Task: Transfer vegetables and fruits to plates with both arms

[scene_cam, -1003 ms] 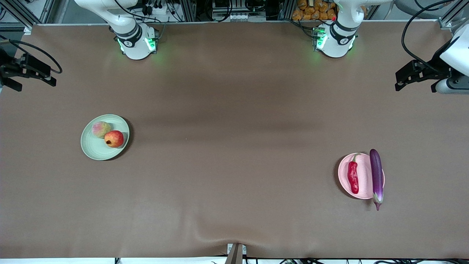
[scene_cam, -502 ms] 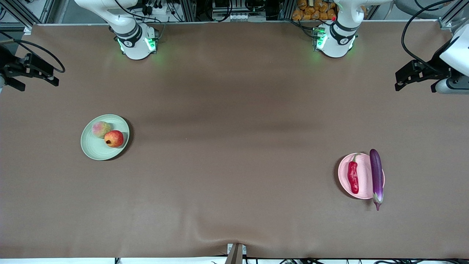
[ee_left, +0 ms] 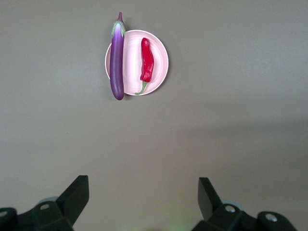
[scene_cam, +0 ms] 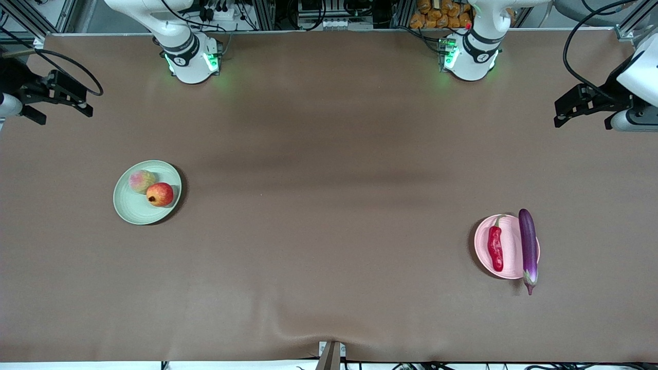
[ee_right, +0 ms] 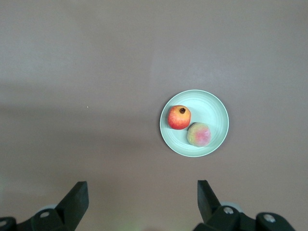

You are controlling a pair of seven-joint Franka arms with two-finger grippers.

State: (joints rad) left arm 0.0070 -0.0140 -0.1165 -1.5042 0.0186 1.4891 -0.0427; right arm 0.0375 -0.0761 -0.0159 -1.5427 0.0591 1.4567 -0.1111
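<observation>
The pale green plate (scene_cam: 134,210) holds the peach (scene_cam: 141,181) and the pomegranate (scene_cam: 160,194), toward the right arm's end. The pale pink plate (scene_cam: 511,246) holds the red chili (scene_cam: 495,247); the purple eggplant (scene_cam: 528,249) lies across its rim, stem end over the edge. My right gripper (scene_cam: 61,105) is open and empty, high over its table end. My left gripper (scene_cam: 583,115) is open and empty, high over the other end. The left wrist view shows its gripper (ee_left: 143,192), pink plate (ee_left: 132,62), eggplant (ee_left: 117,62) and chili (ee_left: 147,61). The right wrist view shows its gripper (ee_right: 143,192), green plate (ee_right: 211,103), pomegranate (ee_right: 178,117) and peach (ee_right: 198,134).
A brown cloth (scene_cam: 329,180) covers the table. The arm bases (scene_cam: 193,59) (scene_cam: 470,56) glow green along the edge farthest from the front camera, with cables and gear past them. A small bracket (scene_cam: 331,354) sits at the nearest edge.
My right gripper has drifted a little inward from the table's end, toward its own base. The left gripper, plates and produce have not moved.
</observation>
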